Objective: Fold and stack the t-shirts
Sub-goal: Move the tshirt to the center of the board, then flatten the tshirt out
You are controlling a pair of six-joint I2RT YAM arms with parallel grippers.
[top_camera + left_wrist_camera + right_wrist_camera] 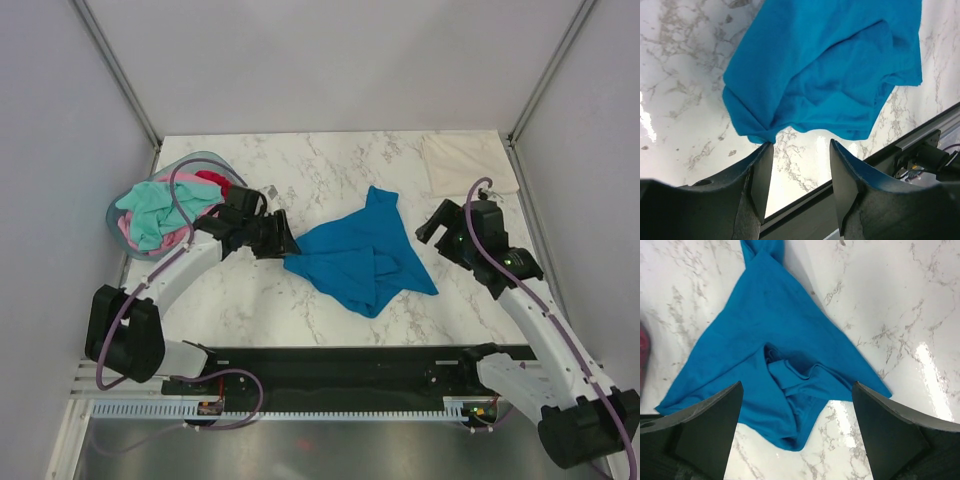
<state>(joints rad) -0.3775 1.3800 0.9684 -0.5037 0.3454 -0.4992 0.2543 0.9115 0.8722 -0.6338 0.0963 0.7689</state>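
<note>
While the blue t-shirt (362,258) lies crumpled between them, left gripper (801,150) and right gripper (432,225) both gape empty, so flattening it likely needs corner grips.

On my table (300,170), the middle t-shirt (365,260) lies between my 2 grippers. My left gripper (287,243) is just at its left edge, and my right gripper (432,225) stands apart to its right. At the far left, behind my left arm, sits the basket (111,212) with a heap of t-shirts (150,215) in it, perhaps 3. The corner t-shirt (468,163) lies at the far right.
</note>
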